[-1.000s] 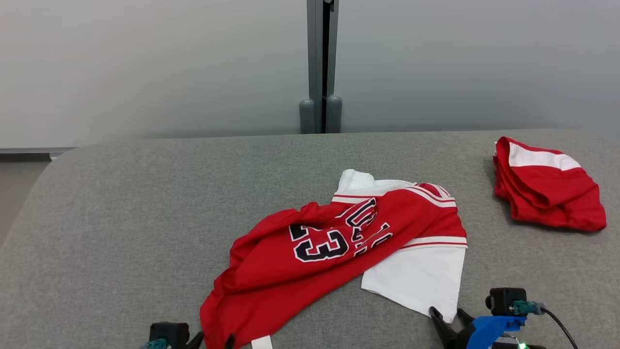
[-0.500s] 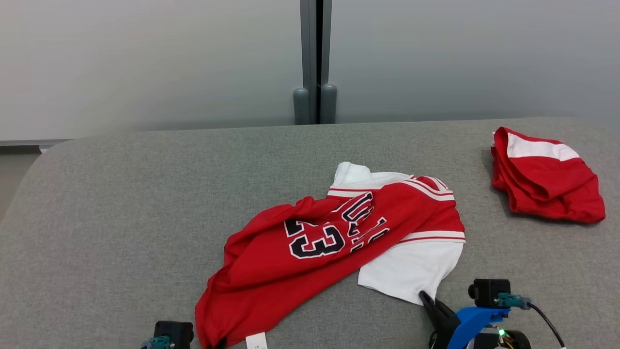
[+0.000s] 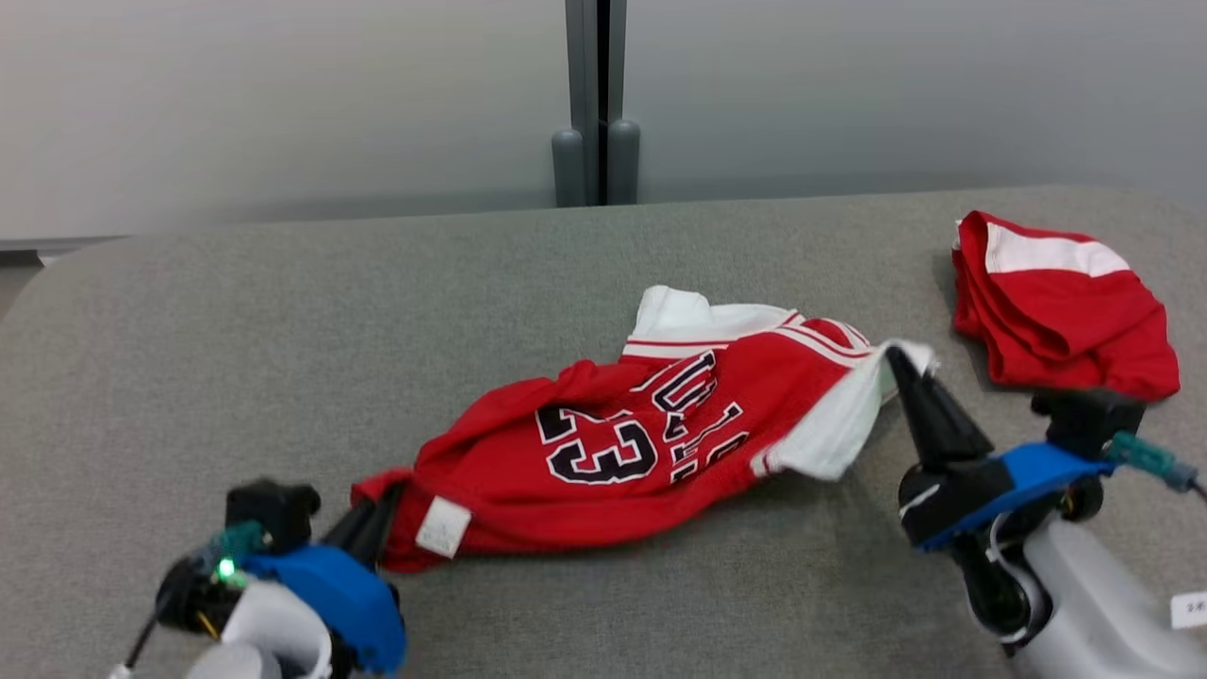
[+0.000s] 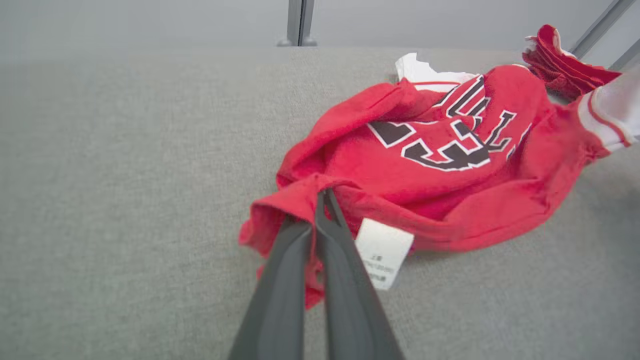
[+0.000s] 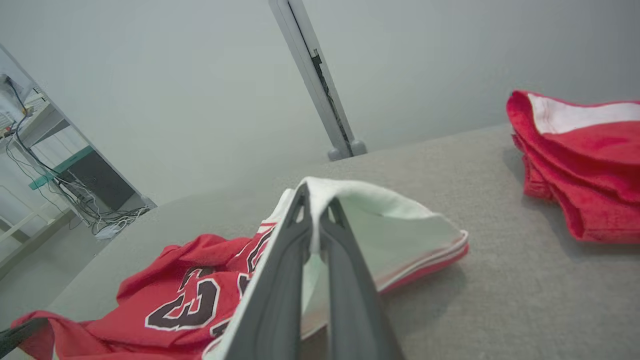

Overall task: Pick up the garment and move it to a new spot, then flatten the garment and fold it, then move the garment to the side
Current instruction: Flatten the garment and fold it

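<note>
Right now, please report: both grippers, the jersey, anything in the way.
Left gripper shut on red hem of jersey. Right gripper shut on its white edge, raised. Jersey crumpled between them. Folded red garment at far right, apart from jersey.

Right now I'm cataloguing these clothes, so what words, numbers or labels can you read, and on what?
"23": black, white-edged numerals on the red jersey.
Lettering beside the number: creased, cannot be read whole.
White tag at the jersey's edge: print too small to read.
White label on the right forearm: too blurred to read.
</note>
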You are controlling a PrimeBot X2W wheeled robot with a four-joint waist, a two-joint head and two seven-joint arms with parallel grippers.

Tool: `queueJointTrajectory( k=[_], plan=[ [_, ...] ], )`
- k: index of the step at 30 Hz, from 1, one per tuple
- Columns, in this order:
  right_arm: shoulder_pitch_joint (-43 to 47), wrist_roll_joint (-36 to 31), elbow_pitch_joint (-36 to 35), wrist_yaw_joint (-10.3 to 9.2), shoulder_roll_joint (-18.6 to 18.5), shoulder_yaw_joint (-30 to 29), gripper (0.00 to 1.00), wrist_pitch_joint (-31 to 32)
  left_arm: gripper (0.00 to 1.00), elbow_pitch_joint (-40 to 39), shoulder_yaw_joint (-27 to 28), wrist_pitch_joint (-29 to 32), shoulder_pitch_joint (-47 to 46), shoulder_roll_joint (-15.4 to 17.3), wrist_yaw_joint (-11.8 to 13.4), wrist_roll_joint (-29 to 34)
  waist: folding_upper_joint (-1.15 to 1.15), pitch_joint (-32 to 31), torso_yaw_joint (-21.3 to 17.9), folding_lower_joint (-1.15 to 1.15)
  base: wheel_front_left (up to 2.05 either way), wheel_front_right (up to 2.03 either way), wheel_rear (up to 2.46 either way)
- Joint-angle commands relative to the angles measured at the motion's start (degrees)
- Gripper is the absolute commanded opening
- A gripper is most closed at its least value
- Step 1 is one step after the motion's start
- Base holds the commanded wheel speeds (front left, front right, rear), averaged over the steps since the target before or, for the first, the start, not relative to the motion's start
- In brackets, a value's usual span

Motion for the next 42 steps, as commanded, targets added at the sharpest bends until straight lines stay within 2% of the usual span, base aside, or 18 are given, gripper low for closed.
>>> queueJointTrajectory(
  k=[1,7,11,14,19,20,28,31,35,38,42],
  plan=[
    [-3.20,1.49,-1.88,0.01,-1.42,0.37,0.00,-0.22,0.00,-1.04,0.66,0.33,-4.64,0.40,-0.05,-0.29,-0.02,2.24,0.29,0.00,0.00,0.00,0.00],
    [-19.22,7.01,-2.08,0.01,-5.87,2.14,0.00,3.35,0.00,2.82,-0.28,3.85,-24.23,2.30,-0.05,-0.93,-0.02,12.07,0.19,0.00,0.00,0.00,0.00],
    [-32.78,10.01,1.41,0.01,-7.20,3.45,0.00,4.96,0.00,9.32,-1.53,5.21,-40.07,2.89,-0.05,-1.70,-0.02,18.47,-0.15,0.00,0.00,0.00,0.00],
    [-42.77,10.67,4.87,0.01,-7.96,4.91,0.00,4.32,0.00,14.73,-1.54,3.62,-51.26,2.36,-0.05,-2.15,-0.02,21.88,-0.26,0.00,0.00,0.00,0.00],
    [-57.61,13.01,9.79,0.01,-7.91,5.43,0.00,2.55,0.00,21.56,-1.50,0.68,-66.63,1.52,-0.05,-1.88,-0.02,24.68,-0.81,0.00,0.00,0.00,0.00],
    [-57.61,13.01,9.79,0.01,-7.91,5.43,0.00,2.55,0.00,21.56,-1.50,0.68,-66.63,1.52,-0.05,-1.88,-0.02,24.68,-0.81,0.00,0.00,0.00,0.00],
    [-76.65,12.54,15.11,0.01,-8.94,7.79,0.00,0.98,0.00,32.93,-0.16,-1.08,-85.39,-1.26,-0.03,-3.12,-0.02,26.51,-1.48,0.00,0.00,0.00,0.00],
    [-80.86,13.60,15.71,0.01,-8.86,8.62,0.00,0.63,0.00,36.66,-0.19,-2.23,-89.88,-1.85,-0.03,-3.48,-0.02,26.45,-2.14,0.00,0.00,0.00,0.00],
    [-81.45,15.07,14.90,0.01,-9.71,11.90,0.00,1.46,0.00,39.73,-1.51,-3.83,-90.60,-2.02,-0.04,-6.07,-0.02,25.76,-2.94,0.00,0.00,0.00,0.00],
    [-77.01,16.06,12.82,0.01,-11.07,15.98,0.00,2.56,0.00,40.43,-4.54,-3.94,-86.21,-1.21,-0.04,-8.88,-0.02,24.47,-3.17,0.00,0.00,0.00,0.00],
    [-68.08,18.25,8.23,0.01,-14.13,21.39,0.00,3.04,0.00,37.37,-9.22,-3.44,-77.98,0.95,-0.04,-16.07,-0.02,21.56,-3.52,0.00,0.00,0.00,0.00]
  ],
)
